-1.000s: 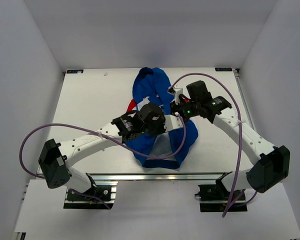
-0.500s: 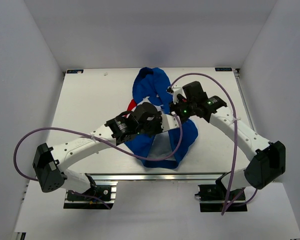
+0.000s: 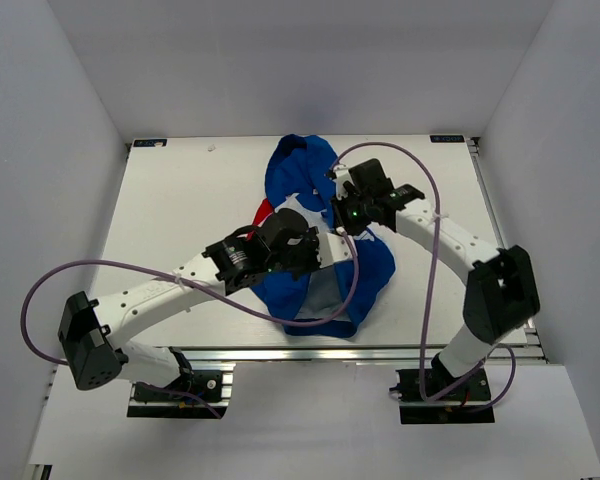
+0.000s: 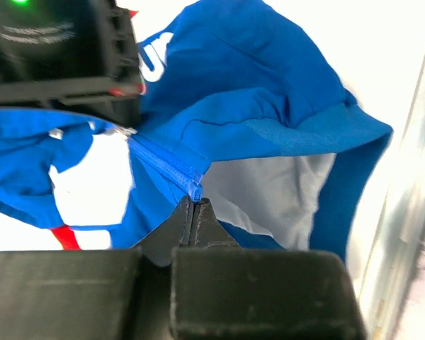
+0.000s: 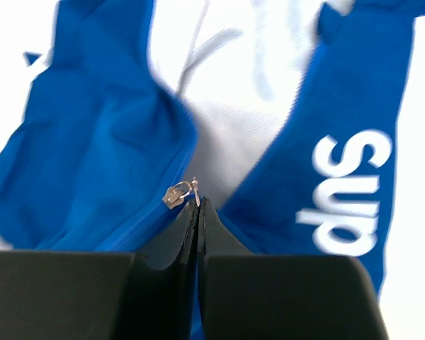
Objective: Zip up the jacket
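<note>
Two robot arms pinching the zipper of a blue jacket on a white table.

Top view: the jacket (image 3: 302, 172) lies mid-table (image 3: 180, 200), hood away from the arms; the left gripper (image 3: 330, 248) and right gripper (image 3: 336, 203) meet over its front; their jaws are hidden here. Left wrist view: jaws pressed together on the bottom end of the zipper (image 4: 166, 161), probably anchoring it to keep the teeth taut; white lining (image 4: 269, 191) shows where the front gapes. Right wrist view: jaws closed at the metal slider (image 5: 177, 194), seemingly pinching its pull, placed to draw it toward the collar; white "Sup" lettering (image 5: 350, 191) to the right. No container in view.
</note>
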Motion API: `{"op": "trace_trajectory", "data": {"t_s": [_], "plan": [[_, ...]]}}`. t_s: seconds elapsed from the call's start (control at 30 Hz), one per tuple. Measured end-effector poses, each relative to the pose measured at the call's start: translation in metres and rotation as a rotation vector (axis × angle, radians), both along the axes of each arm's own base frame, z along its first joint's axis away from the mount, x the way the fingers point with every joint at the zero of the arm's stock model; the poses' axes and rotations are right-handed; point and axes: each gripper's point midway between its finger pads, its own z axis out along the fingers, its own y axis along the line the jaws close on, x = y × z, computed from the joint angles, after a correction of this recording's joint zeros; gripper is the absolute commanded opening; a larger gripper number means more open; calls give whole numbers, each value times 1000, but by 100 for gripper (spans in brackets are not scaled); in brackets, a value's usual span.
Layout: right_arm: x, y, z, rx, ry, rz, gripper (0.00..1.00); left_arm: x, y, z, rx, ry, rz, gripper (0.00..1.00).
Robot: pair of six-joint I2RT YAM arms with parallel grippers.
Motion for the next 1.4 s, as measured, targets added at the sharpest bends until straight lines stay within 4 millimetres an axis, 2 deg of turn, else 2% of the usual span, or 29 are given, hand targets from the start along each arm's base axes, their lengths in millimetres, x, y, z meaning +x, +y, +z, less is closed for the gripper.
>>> {"op": "trace_trajectory", "data": {"t_s": [0.13,0.3,0.5,0.67,0.83,0.97,1.1,1.2,1.3,1.37,1.4], "plan": [[32,2,-10,-13,-13,-34,0,-9,4,-5,-28,54,15,0],[68,5,-4,-1,-90,-44,0,-25,8,-19,-68,163,44,0],[114,16,-1,7,-174,-59,0,-55,3,-53,-105,371,33,0],[154,15,-20,1,-207,-102,0,-80,8,-85,-93,539,48,0],[201,20,-31,-13,-278,-152,0,-91,7,-96,-113,626,69,0],[223,35,-44,-33,-291,-161,0,-78,7,-116,-136,650,144,0],[240,50,-66,-62,-289,-158,0,-65,6,-133,-176,658,218,0],[240,50,-88,-93,-267,-156,0,-63,8,-140,-196,675,249,0],[238,48,-95,-103,-257,-154,0,-64,7,-139,-209,686,257,0],[234,49,-92,-86,-267,-148,18,-65,7,-140,-207,695,262,0],[231,47,-89,-77,-276,-143,27,-69,8,-141,-199,715,258,8]]}}
